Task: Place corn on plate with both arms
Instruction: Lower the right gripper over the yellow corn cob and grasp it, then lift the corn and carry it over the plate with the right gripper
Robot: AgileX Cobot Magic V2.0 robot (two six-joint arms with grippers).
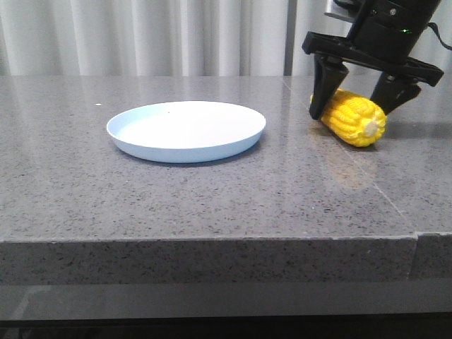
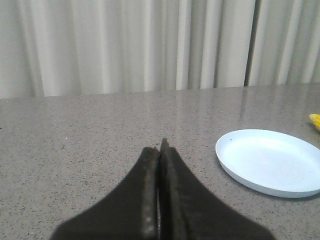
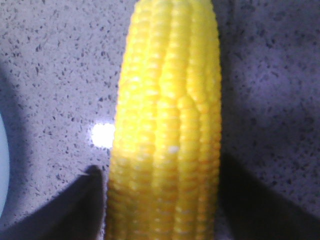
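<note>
Corn (image 1: pixel 353 118) lies on the table (image 1: pixel 212 205), right of the plate (image 1: pixel 186 131). Right gripper (image 1: pixel 357 95) straddles it, jaws apart. Left gripper (image 2: pixel 160 150) has its jaws together.

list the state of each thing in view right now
corn: lying on its side on the table, off the plate, between the right gripper's fingers
plate: upright, empty
right gripper: open, straddling the corn
left gripper: shut, holding nothing

A grey speckled stone worktop (image 1: pixel 212 198) fills the scene, a seam running toward five o'clock, and pale pleated curtains (image 1: pixel 148 35) hang along the twelve o'clock side.
</note>
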